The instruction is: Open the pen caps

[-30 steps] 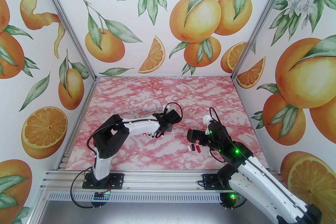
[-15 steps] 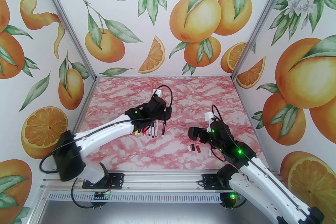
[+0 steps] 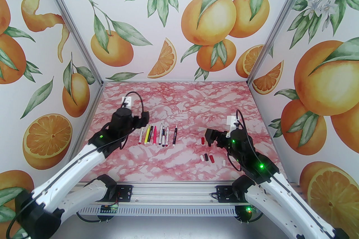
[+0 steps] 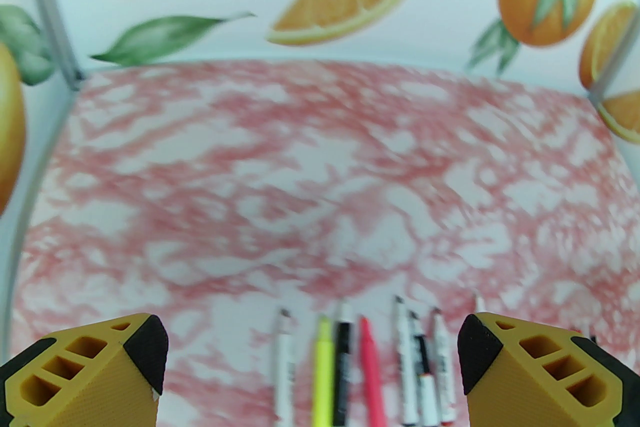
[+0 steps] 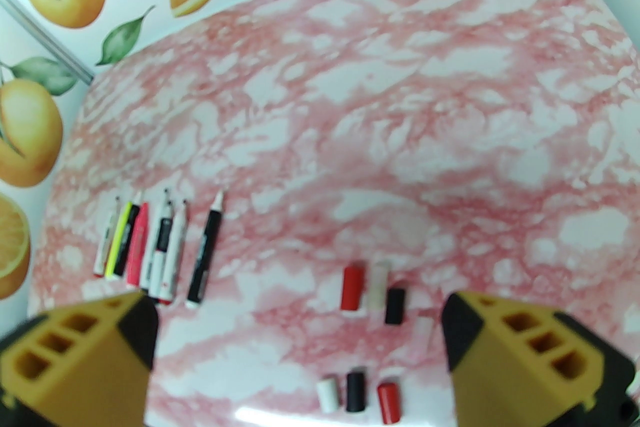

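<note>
Several pen caps lie loose on the pink marbled table (image 3: 179, 97): a red cap (image 3: 202, 140) just left of my right gripper (image 3: 209, 138), then a white (image 3: 202, 158), a black (image 3: 207, 157) and a red one (image 3: 212, 159) in a row nearer me. In the right wrist view a red (image 5: 351, 287), a pale (image 5: 378, 285) and a black cap (image 5: 395, 306) lie between the open fingers (image 5: 465, 330). The uncapped pens (image 3: 157, 135) lie side by side. My left gripper (image 3: 141, 121) hovers at their far left end, open and empty, its pads (image 4: 145, 350) wide apart.
A black pen (image 3: 174, 137) lies a little apart at the right end of the row. One more white cap (image 3: 224, 162) sits right of the near row. Patterned walls close off the table at the back and on both sides.
The left gripper opened, left the black pen at the right end of the row, then rose and swung left. The right gripper shifted slightly back and right, uncovering the red cap.
</note>
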Controlling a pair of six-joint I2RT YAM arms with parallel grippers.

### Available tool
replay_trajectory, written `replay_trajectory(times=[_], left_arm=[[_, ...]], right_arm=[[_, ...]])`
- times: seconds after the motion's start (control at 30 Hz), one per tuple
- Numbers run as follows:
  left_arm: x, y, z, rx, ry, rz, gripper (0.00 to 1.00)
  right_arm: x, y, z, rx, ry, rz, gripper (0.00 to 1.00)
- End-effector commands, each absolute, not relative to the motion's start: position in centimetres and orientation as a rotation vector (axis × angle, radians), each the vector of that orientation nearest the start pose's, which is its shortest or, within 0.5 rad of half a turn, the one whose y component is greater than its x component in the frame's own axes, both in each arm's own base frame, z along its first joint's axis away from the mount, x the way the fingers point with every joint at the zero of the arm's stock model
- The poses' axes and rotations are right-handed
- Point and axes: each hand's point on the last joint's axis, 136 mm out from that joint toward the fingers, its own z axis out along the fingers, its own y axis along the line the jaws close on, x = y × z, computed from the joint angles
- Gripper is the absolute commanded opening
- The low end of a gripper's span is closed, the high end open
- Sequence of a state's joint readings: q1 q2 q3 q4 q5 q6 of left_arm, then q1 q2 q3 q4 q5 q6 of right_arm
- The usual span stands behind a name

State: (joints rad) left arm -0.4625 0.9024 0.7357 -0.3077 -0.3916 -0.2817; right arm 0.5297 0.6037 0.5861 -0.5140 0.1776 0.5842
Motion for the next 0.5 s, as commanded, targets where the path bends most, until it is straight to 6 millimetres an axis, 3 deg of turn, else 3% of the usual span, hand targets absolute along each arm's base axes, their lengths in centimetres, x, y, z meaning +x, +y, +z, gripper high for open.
replay_trajectory(times=[0.0, 0.17, 0.27, 0.47], left_arm=[[31.2, -5.0, 22.4, -0.104, 1.94, 0.031, 1.0], [31.7, -2.2, 20.4, -0.105, 1.892, 0.109, 1.0], [32.3, -2.1, 19.5, -0.011, 1.835, 0.129, 1.0], [33.4, -0.8, 18.1, 0.0, 1.757, 0.138, 1.0]], right_arm=[[24.8, 10.4, 19.3, 0.164, 2.093, 0.45, 1.0], [25.6, 10.4, 19.3, 0.161, 2.074, 0.428, 1.0], [26.0, 10.1, 19.5, 0.164, 2.063, 0.402, 1.0], [26.8, 9.9, 19.0, 0.166, 2.079, 0.357, 1.0]])
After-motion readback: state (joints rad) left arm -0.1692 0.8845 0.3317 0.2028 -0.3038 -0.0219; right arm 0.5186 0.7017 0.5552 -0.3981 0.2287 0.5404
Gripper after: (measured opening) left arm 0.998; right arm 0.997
